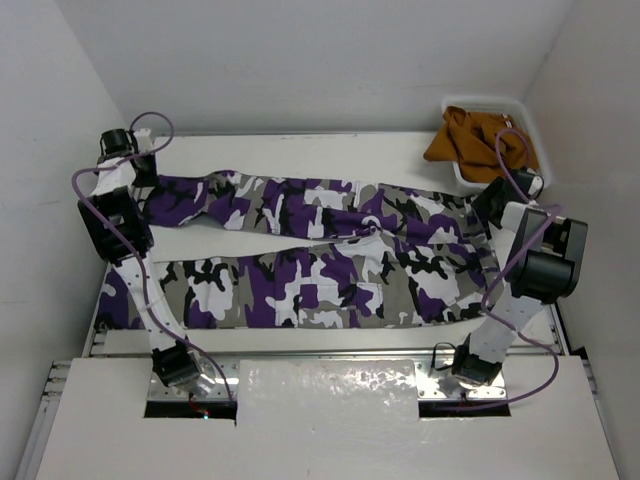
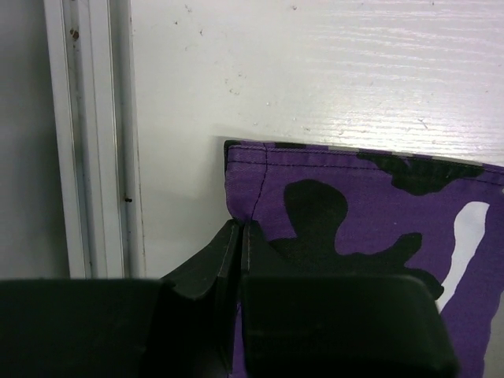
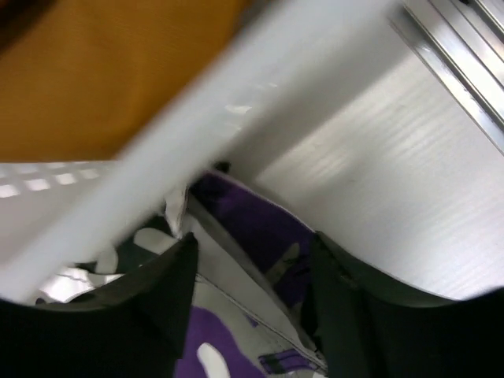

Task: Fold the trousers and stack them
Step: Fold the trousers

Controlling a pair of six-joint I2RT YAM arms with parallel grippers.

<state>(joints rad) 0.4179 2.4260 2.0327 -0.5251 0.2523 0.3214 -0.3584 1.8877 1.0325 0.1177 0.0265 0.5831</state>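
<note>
The camouflage trousers [image 1: 320,285] lie spread flat across the table, legs to the left and waist to the right. My left gripper [image 1: 143,175] is at the far leg's hem by the table's back left corner. In the left wrist view its jaws [image 2: 240,230] are shut on the hem's edge of the purple and black fabric [image 2: 354,205]. My right gripper [image 1: 490,207] is at the waist's far corner. In the right wrist view it [image 3: 252,264] stands open, its fingers either side of the waistband [image 3: 252,236].
A white bin [image 1: 485,100] at the back right holds an orange-brown garment [image 1: 470,135]; its rim [image 3: 236,102] runs just above my right fingers. A metal rail [image 2: 87,142] borders the table's left edge. White walls close in both sides.
</note>
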